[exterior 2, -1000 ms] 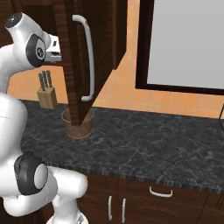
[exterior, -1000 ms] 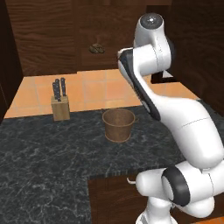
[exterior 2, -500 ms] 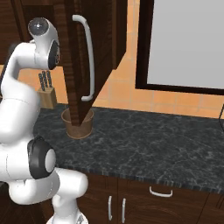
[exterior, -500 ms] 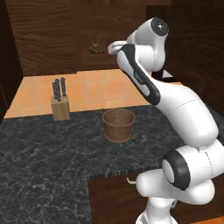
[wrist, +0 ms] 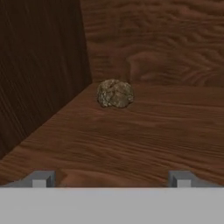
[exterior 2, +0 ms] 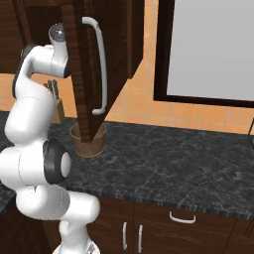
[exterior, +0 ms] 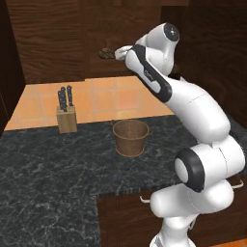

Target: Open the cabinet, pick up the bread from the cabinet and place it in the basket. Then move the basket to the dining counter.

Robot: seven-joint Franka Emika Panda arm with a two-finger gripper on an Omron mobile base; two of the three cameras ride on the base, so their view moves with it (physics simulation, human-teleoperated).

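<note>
We hold our end effector [wrist: 111, 178] with its fingertips wide apart and empty, aimed into the cabinet [exterior 2: 94, 59], whose door stands open. The bread [wrist: 115, 93] lies on the cabinet shelf [wrist: 144, 131], near the back left corner, well ahead of the fingertips. To do this step well, we should advance straight and low along the shelf, keep the loaf centered between the fingertips, and close only when they are beside it. The basket [exterior: 130, 137] waits below on the tabletop [exterior: 48, 173].
</note>
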